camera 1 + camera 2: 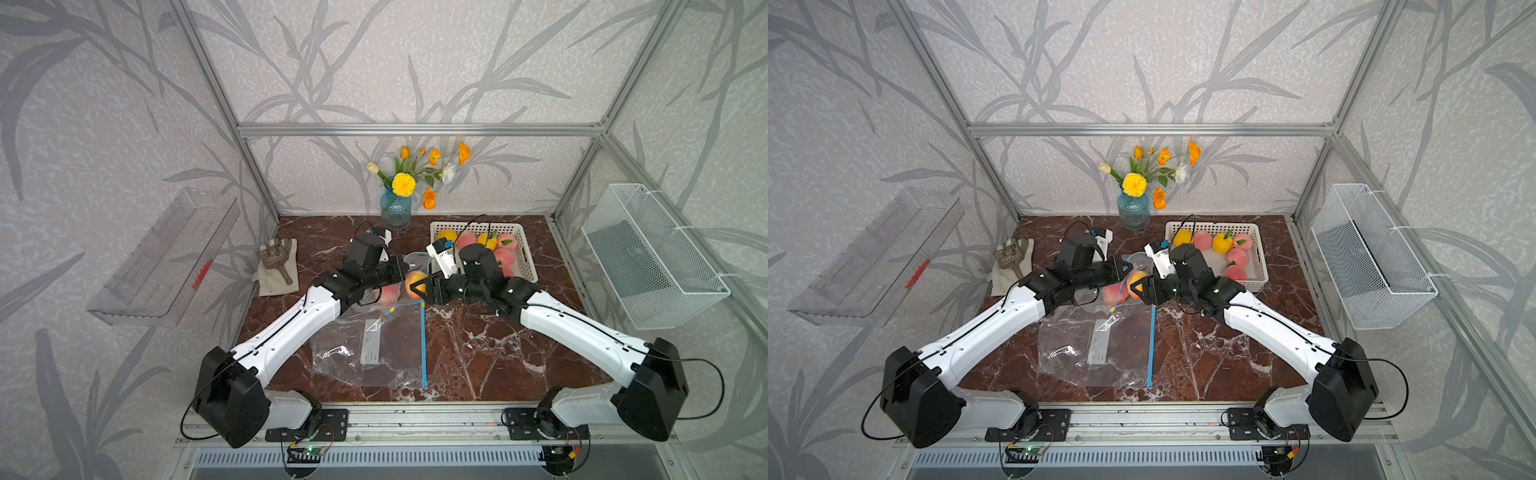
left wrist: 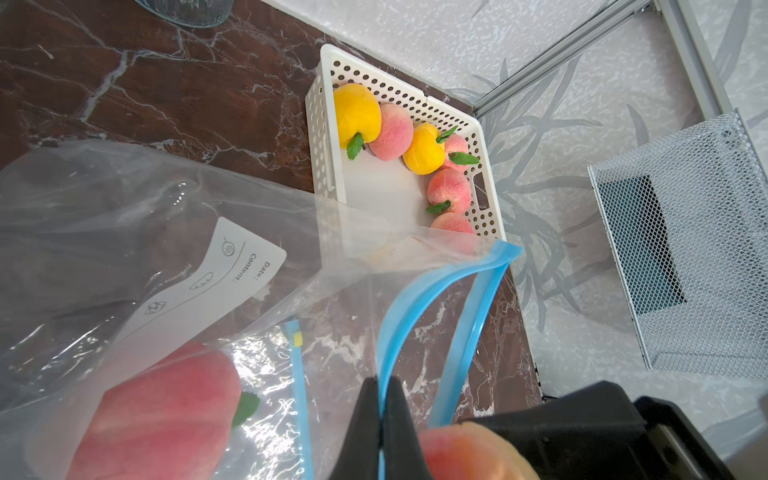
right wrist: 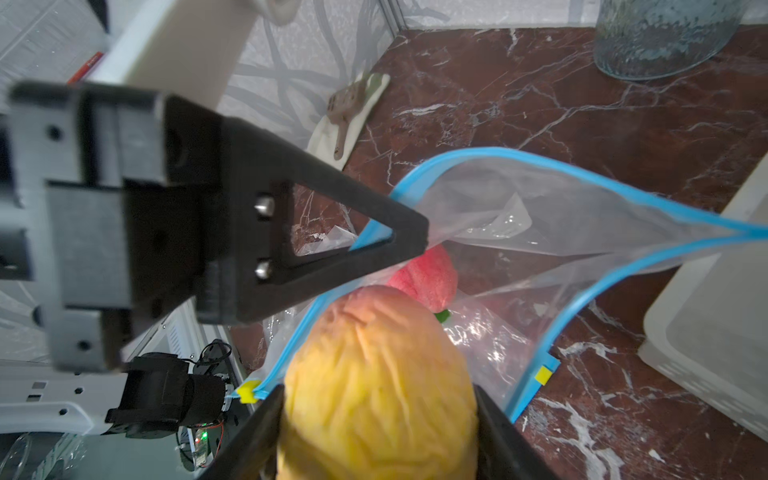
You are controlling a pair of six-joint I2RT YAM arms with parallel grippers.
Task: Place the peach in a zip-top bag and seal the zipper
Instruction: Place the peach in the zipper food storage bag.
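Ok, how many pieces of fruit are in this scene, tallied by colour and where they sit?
Pink peaches in the basket: 4
Pink peach under clear bag plastic: 1
Yellow fruits in the basket: 2
Yellow-pink peach in the right hand: 1
Total: 8

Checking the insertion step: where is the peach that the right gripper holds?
In both top views the peach is mid-table, clamped in the right gripper, at the open mouth of the zip-top bag that the left gripper pinches by its blue rim.
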